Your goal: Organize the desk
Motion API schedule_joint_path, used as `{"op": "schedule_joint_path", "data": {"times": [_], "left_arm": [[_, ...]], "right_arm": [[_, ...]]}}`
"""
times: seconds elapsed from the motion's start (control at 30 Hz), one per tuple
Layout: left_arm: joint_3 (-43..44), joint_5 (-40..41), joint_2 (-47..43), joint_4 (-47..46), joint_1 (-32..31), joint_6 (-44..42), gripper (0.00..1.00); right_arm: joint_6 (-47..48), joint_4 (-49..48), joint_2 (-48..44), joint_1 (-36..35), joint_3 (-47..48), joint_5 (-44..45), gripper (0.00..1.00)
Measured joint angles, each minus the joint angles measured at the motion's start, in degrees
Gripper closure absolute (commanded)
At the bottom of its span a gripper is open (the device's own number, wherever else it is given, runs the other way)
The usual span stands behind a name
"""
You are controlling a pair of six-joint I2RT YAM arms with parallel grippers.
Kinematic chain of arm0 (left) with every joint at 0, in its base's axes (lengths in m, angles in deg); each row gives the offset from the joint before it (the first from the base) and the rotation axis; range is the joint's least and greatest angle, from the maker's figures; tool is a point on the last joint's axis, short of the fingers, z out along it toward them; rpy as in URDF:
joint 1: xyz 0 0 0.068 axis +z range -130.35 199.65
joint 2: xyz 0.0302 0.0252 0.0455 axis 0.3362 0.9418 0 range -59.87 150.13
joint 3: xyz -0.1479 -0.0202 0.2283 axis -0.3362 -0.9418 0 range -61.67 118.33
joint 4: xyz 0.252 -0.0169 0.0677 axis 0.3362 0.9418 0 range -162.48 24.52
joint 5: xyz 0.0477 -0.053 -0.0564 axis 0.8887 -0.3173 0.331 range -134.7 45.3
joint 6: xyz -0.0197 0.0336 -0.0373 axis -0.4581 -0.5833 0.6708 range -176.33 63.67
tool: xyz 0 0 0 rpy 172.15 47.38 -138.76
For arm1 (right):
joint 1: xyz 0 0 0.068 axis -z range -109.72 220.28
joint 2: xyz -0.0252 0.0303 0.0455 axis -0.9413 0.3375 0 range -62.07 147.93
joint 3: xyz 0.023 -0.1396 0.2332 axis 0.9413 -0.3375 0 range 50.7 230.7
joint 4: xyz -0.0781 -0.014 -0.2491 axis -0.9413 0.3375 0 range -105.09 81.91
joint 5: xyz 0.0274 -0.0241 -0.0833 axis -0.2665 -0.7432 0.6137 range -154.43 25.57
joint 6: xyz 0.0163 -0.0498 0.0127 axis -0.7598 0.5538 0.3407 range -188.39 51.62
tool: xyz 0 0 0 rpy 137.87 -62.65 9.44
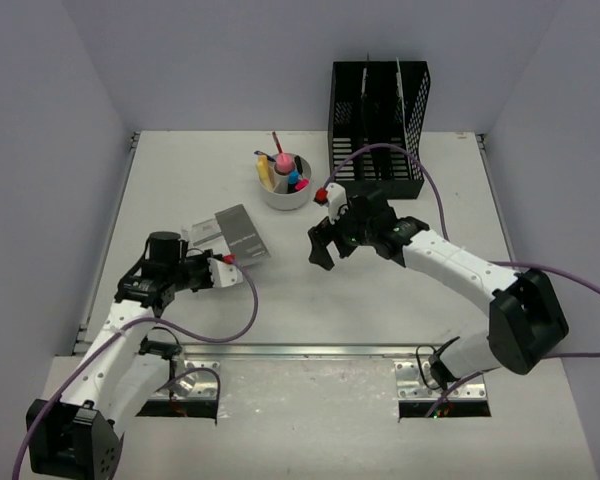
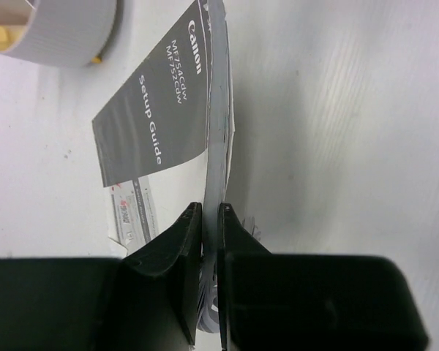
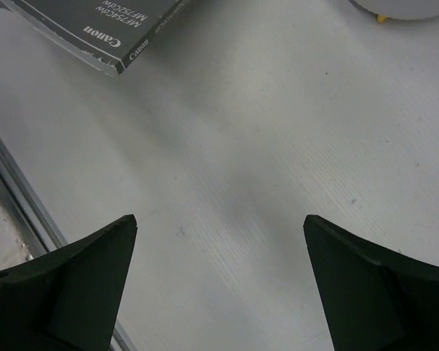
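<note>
The white desk [image 1: 380,290] has a silver rail [image 1: 300,351] along its near edge. A grey Canon setup guide booklet [image 1: 242,235] lies left of centre with a white leaflet [image 1: 205,233] beside it. My left gripper [image 1: 218,262] is shut on the booklet's near edge; in the left wrist view the gripper [image 2: 211,210] pinches the pages of the booklet [image 2: 161,124], lifting that edge. My right gripper [image 1: 323,243] is open and empty above the desk's middle. In the right wrist view the gripper [image 3: 219,223] hovers over bare desk, with the booklet [image 3: 95,33] at top left.
A round white cup [image 1: 285,185] holding several pens and markers stands at the back centre. A black mesh file rack [image 1: 377,130] stands at the back right. Grey walls enclose the desk on three sides.
</note>
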Motion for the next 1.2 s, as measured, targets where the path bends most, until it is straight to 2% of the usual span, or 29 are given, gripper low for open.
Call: {"op": "schedule_joint_path", "data": {"times": [0.2,0.33,0.53,0.63,0.83,1.0,1.1,1.2], "left_arm": [[7.96,-10.03,-3.28,6.12,0.00,12.61,1.00],[13.03,-16.76,-1.90,9.01,0.00,20.22,1.00],[18.78,-23.47,3.58,12.31,0.00,23.91,1.00],[20.02,-25.88,5.40,13.46,0.00,23.96,1.00],[22.95,-29.70,8.04,16.17,0.00,23.28,1.00],[25.38,-32.30,9.97,17.31,0.00,23.06,1.00],[25.92,-33.62,10.27,17.51,0.00,23.50,1.00],[26.01,-34.82,10.34,17.44,0.00,24.15,1.00]], "right_arm": [[7.85,0.09,-2.75,0.72,0.74,-8.61,0.02],[16.24,1.75,-4.70,1.09,1.81,-17.49,0.02],[29.29,4.98,-8.46,1.27,1.81,-27.93,0.01],[32.87,4.83,-8.94,1.31,1.81,-31.69,0.01],[34.25,2.78,-5.42,1.05,2.47,-37.29,0.01],[33.14,-1.77,-0.20,-0.85,3.67,-38.05,0.02],[31.43,-4.87,3.06,-2.47,5.16,-37.88,0.07],[30.05,-8.33,5.68,-3.87,6.14,-37.20,0.23]]}}
